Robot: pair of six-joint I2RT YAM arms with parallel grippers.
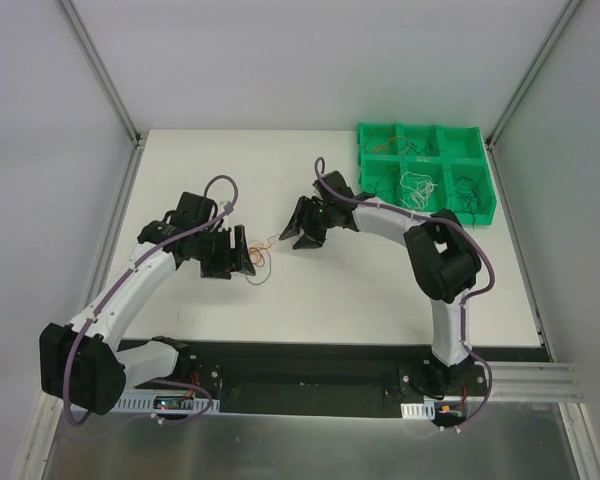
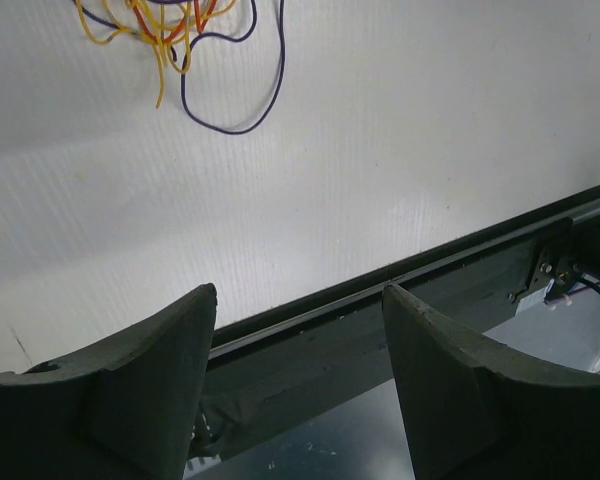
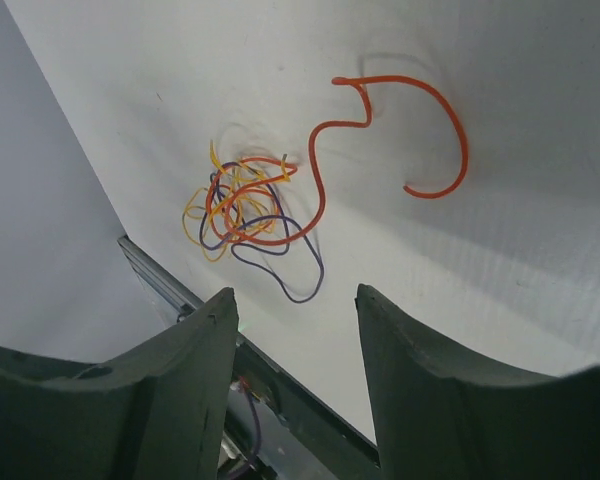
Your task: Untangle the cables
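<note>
The cables [image 1: 258, 260] lie as a small knot of orange, yellow, red and purple wire on the white table, between my two grippers. The left gripper [image 1: 244, 260] stands open just left of the knot, and nothing sits between its fingers [image 2: 180, 340]. In the left wrist view only the knot's lower loops [image 2: 185, 40] show, at the top edge. The right gripper [image 1: 293, 238] is open too, up and to the right of the knot, holding nothing. In the right wrist view the knot [image 3: 242, 205] lies ahead, and one red strand [image 3: 450, 130] trails away from it across the table.
A green tray [image 1: 426, 128] with several compartments stands at the back right, with thin wires lying in some of them. The table's near edge with its dark rail [image 2: 420, 280] runs below the left gripper. White walls close in both sides.
</note>
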